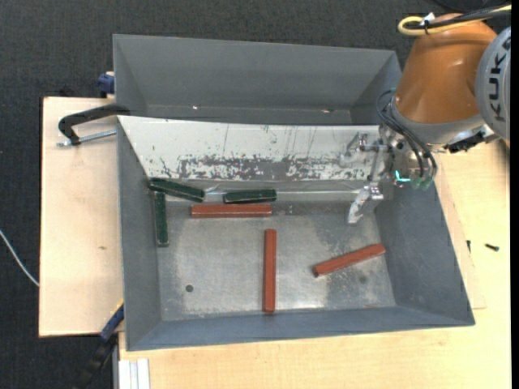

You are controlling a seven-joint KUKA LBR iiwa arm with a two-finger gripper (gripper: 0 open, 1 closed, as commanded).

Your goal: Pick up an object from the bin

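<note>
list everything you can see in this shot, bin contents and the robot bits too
bin: 1, grey metal, middle of the view
red-brown sticks: 3, red-brown; one lengthwise at mid floor, one lying crosswise near the back wall, one tilted at the right front
dark green sticks: 3, dark green; one along the back wall, one slanted in the back left corner, one along the left wall
small dark spot: 1, dark, front left of the floor; too small to tell what it is
gripper: 1, metal, over the back right of the floor, nearest the tilted red-brown stick
orange cover: 1, orange, on the arm past the bin's right back corner
</note>
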